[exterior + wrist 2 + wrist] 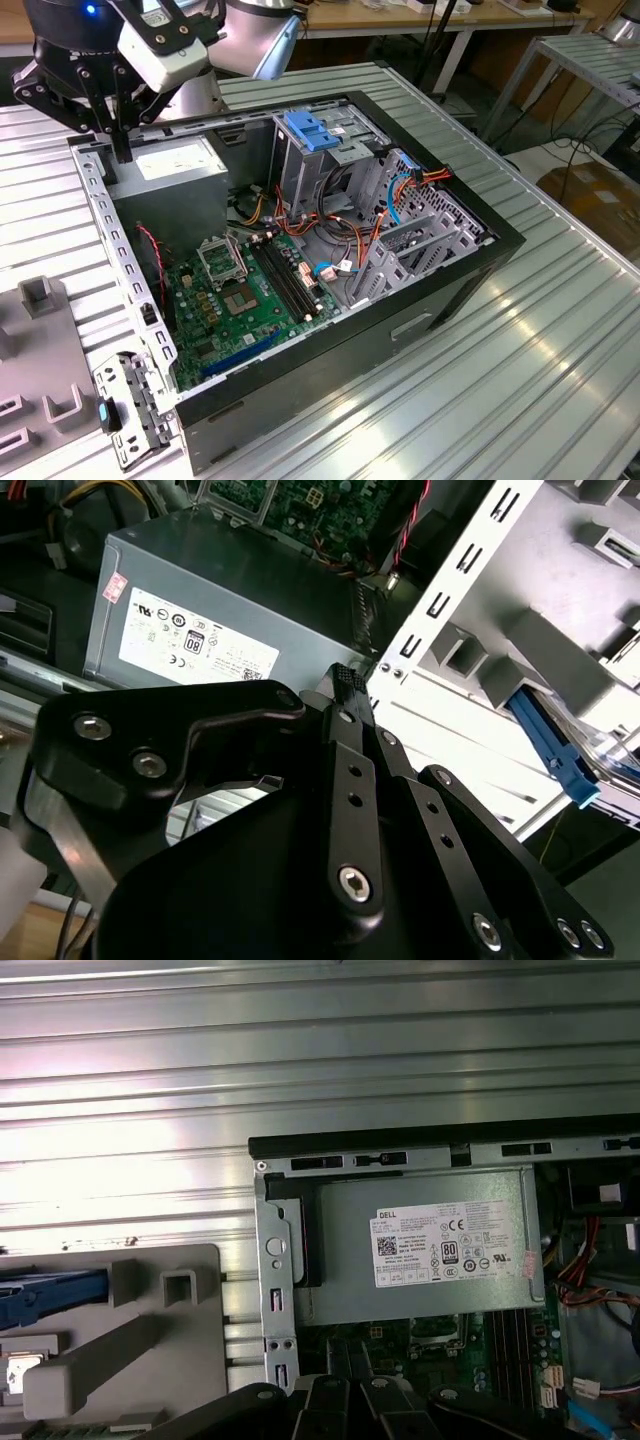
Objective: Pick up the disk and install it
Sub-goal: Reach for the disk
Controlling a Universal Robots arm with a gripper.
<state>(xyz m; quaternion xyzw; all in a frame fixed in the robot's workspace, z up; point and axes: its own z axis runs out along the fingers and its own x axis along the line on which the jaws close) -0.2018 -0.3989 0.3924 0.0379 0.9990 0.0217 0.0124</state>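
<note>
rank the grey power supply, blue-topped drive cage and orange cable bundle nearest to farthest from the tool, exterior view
1. grey power supply, right beside the tool
2. blue-topped drive cage, mid-case
3. orange cable bundle, at the exterior view's right

Strong light glares white off the ribbed metal table in the first wrist view. In the exterior view the computer case interior lies shaded. The gripper looks nearly black in the second wrist view.
</note>
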